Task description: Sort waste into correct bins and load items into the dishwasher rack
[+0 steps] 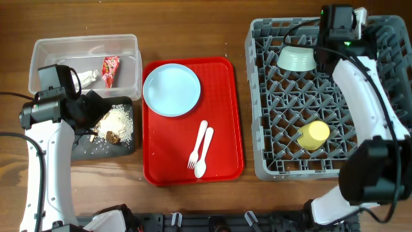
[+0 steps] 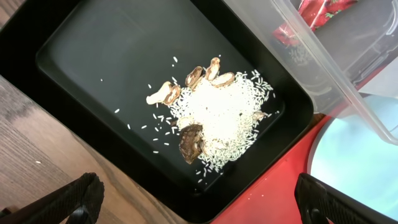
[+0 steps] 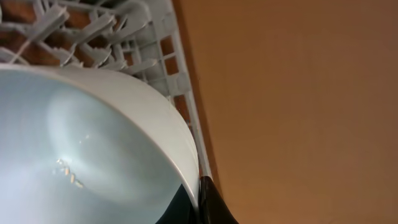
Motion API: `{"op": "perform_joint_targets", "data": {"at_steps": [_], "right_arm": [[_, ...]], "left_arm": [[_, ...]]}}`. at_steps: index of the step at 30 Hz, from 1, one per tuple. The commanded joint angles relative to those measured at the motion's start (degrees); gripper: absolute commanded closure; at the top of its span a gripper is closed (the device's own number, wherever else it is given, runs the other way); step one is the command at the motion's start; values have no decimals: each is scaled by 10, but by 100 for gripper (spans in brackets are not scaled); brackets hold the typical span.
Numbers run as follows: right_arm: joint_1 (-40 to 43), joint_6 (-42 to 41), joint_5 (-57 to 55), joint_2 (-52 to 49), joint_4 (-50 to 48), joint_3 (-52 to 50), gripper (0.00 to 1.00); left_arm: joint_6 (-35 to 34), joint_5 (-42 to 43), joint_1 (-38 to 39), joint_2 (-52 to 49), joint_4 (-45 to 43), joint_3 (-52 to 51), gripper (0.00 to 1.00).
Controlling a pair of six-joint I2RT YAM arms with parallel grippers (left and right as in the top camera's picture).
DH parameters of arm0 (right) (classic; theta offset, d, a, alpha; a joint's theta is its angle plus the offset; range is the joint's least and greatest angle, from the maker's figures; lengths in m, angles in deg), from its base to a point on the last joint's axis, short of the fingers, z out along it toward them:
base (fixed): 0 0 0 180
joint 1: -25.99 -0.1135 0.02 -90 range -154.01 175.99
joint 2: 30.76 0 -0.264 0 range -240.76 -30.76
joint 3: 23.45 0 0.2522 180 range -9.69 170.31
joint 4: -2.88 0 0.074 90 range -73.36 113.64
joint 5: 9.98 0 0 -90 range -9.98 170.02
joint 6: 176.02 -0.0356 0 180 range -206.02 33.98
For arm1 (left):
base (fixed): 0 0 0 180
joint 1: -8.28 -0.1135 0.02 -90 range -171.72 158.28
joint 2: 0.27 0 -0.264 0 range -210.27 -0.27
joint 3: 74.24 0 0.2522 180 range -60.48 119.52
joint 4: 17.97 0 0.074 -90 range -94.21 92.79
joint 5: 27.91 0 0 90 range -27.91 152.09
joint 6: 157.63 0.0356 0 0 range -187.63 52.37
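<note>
right arm reaching to the far corner of the dishwasher rack (image 1: 255, 116), right gripper (image 3: 200, 206) clamped on rim of bowl (image 3: 93, 143), bowl among back-row pegs, left gripper (image 2: 205, 202) wide open, empty, hovering over food scraps (image 2: 217, 118) in black tray (image 2: 93, 56)

glossy red plastic tray (image 1: 225, 129), clear plastic tub (image 1: 129, 48), matt wood-grain table (image 1: 193, 26).
</note>
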Motion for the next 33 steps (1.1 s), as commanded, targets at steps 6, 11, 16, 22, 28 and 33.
{"op": "perform_joint_targets", "data": {"at_steps": [6,11,16,22,28,33], "right_arm": [[-9,-101,-92,-53,36,-1,96],[-16,-119,-75,-54,60,-13,96],[-61,-217,-56,-53,85,-87,96],[-65,-284,238,-7,127,-86,78],[-65,-246,496,143,113,-75,30],[-91,-261,771,178,118,-76,34]], "left_arm": [[-8,8,-3,7,-2,2,0],[-8,8,-3,7,-4,2,0],[-8,8,-3,7,-4,2,0],[-8,8,-3,7,-4,2,0],[-8,8,-3,7,-4,2,0],[-8,8,-3,7,-4,2,0]]}}
